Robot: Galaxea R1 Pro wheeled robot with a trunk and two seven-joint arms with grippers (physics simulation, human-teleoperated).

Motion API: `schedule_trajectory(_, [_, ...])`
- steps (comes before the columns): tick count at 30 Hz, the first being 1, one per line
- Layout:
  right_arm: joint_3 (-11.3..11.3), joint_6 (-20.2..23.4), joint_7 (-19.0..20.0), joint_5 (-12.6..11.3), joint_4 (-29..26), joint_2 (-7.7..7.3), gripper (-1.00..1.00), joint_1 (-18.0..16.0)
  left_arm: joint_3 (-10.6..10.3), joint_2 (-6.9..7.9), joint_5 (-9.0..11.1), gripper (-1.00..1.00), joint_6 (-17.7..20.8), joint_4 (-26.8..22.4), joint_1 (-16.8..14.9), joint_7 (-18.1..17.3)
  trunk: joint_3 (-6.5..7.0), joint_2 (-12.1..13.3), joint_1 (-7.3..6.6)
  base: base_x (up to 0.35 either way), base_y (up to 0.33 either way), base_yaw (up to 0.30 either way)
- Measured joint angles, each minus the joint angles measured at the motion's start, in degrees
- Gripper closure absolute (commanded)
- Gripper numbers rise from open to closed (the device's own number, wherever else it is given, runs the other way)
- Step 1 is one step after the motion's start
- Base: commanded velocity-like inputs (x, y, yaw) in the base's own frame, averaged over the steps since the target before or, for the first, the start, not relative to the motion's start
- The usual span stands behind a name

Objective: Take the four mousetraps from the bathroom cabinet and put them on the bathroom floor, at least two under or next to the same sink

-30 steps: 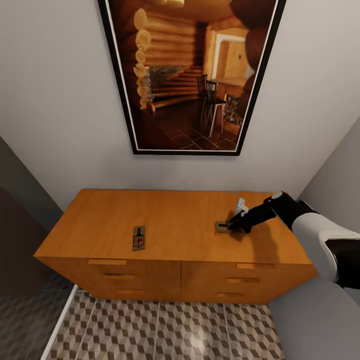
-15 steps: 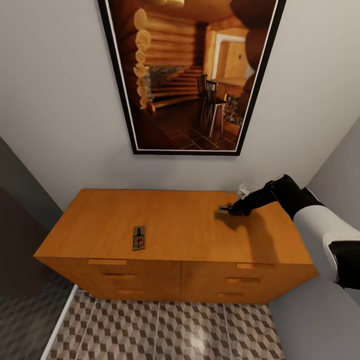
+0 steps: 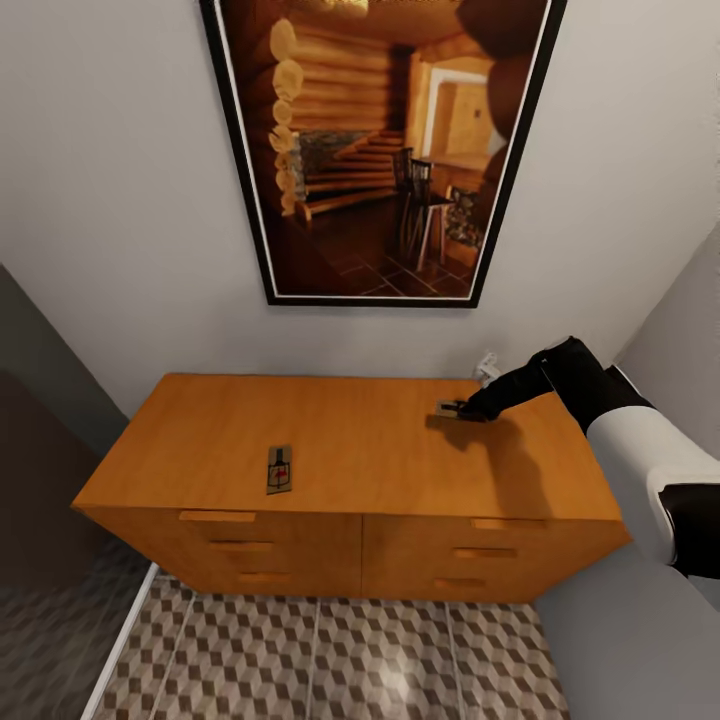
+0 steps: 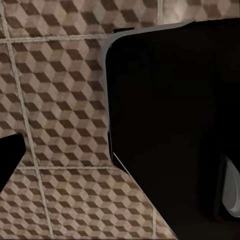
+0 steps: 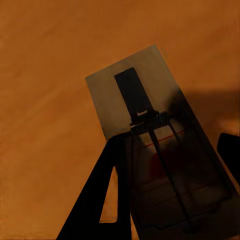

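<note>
Two mousetraps were seen on the cabinet [image 3: 350, 450]: one [image 3: 279, 469] near-left, another [image 3: 449, 408] far-right, pinched between the right gripper [image 3: 466, 410] fingers. Light, stiff and thin, it was judged best held by its board edges, away from the spring bar.

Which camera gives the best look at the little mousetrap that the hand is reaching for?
The right wrist view: the mousetrap appears large, showing its wire bar and red spot. In the head view it is a tiny sliver at the right hand.

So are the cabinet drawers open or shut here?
Shut: every drawer front of the cabinet sits flush in the head view.
</note>
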Motion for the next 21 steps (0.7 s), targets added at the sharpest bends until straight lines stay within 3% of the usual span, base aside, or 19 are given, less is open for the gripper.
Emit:
schedule_trajectory(10, [-0.05,0.15,0.0,-0.01,-0.05,-0.02,1.0,0.0,-0.06,0.0,0.02,-1.0,0.0,0.02,0.0,-0.02,0.0,0.0,0.01,-0.316,0.005,0.0])
schedule_trajectory(21, [-0.06,0.15,-0.01,-0.09,0.0,-0.16,1.0,0.01,-0.05,0.03,0.02,-1.0,-0.01,0.05,-0.01,-0.03,0.0,0.0,0.01,-0.333,0.086,0.0])
